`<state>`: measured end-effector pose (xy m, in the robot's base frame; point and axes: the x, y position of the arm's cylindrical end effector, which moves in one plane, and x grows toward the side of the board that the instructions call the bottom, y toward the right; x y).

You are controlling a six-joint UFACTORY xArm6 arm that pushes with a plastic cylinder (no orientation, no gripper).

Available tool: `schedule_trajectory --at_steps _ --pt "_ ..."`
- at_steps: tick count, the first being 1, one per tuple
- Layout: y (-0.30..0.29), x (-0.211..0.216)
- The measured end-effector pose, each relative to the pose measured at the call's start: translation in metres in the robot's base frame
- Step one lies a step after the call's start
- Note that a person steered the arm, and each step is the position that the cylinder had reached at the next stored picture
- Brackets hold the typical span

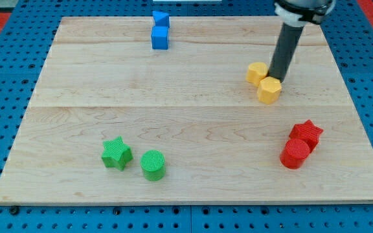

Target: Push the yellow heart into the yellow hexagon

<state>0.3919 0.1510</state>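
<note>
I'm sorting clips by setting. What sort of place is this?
Probably a robotics lab bench: a wooden board lies on a blue perforated base, small coloured blocks such as the yellow hexagon lie scattered, and my tip stands among them.

The yellow heart [258,72] lies flat at the bench's upper right, touching the yellow hexagon [269,90], which sits just below-right of it.

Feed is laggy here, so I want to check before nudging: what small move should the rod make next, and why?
Probably none, or a slight retreat toward the view's top: the yellow heart already appears to touch the yellow hexagon, with my tip right beside both, at the view's right of the heart.
</note>
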Motion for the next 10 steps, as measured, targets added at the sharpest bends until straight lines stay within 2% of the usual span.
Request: schedule_trajectory --at_steps 1,2,3,4,5,6,7,8,10 --pt "-0.019 0.047" --pt "-0.012 0.027" --pt "0.004 -0.034" --pt "-0.049 -0.042" --pt "-0.102 -0.010" --pt "-0.118 0.011" --pt "-0.165 0.013" --pt "-0.173 0.037" --pt "-0.087 0.049"
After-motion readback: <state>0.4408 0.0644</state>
